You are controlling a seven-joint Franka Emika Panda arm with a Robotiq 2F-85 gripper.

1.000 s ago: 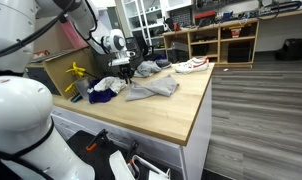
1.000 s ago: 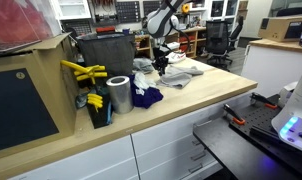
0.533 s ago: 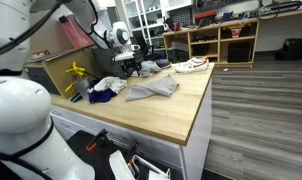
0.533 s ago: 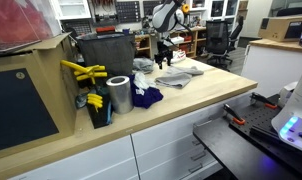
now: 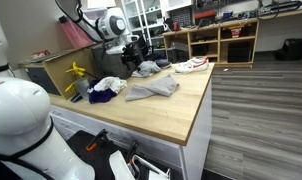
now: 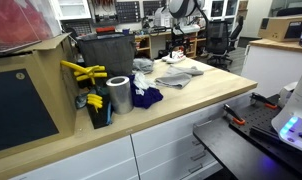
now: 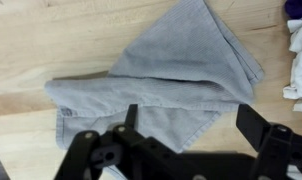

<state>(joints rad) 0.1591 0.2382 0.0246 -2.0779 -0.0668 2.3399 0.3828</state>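
Observation:
A grey cloth [image 7: 161,70] lies crumpled and folded on the wooden tabletop [image 7: 31,40]; it shows in both exterior views [image 5: 154,89] [image 6: 181,77]. My gripper [image 7: 194,125] hangs open well above it, the jaws wide apart with nothing between them. One dark fingertip [image 7: 131,115] shows over the cloth's lower edge, the other over bare wood. In the exterior views the gripper [image 5: 134,47] [image 6: 177,33] is raised clear of the table, over the far part of the cloth pile.
A white cloth [image 5: 109,84] on a purple cloth [image 6: 146,97], a dark garment [image 5: 146,69] and a white-and-red one [image 5: 191,65] lie around. A metal cylinder [image 6: 118,95], yellow tools [image 6: 84,70] and a black bin [image 6: 106,55] stand by the table's end.
The gripper has opened and let go of the grey cloth. It has risen from table height to well above the pile. The cloth stays on the table.

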